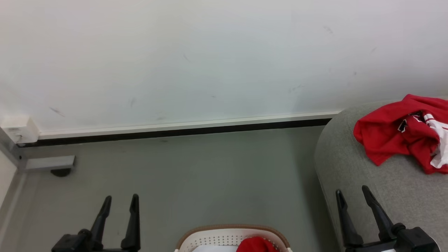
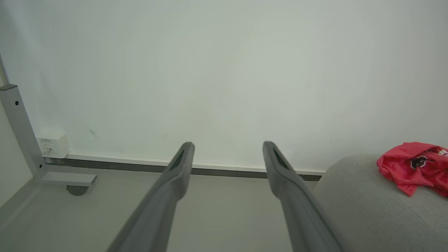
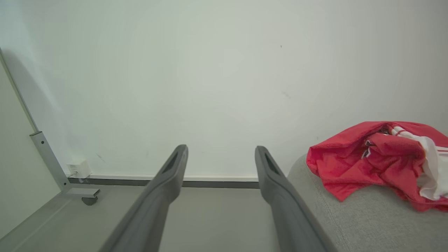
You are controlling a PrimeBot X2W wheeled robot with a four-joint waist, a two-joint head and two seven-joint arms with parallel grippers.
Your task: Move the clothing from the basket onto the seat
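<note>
Left gripper (image 1: 121, 197) and right gripper (image 1: 351, 190), both wide and empty; between them, back toward the robot, basket (image 1: 232, 227) holding red garment (image 1: 257, 244), nearer the right gripper; second garment (image 1: 392, 140) lying on seat (image 1: 350, 164), front right.

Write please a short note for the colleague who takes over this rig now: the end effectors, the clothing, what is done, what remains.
The left end effector is open and empty, above the floor.
The right end effector is open and empty, beside the edge of the seat.
Done: one red garment with white bands lies crumpled on the seat.
To do: a red piece is in the basket, low between the arms; it goes to the seat. What lies under it cannot be seen.
</note>
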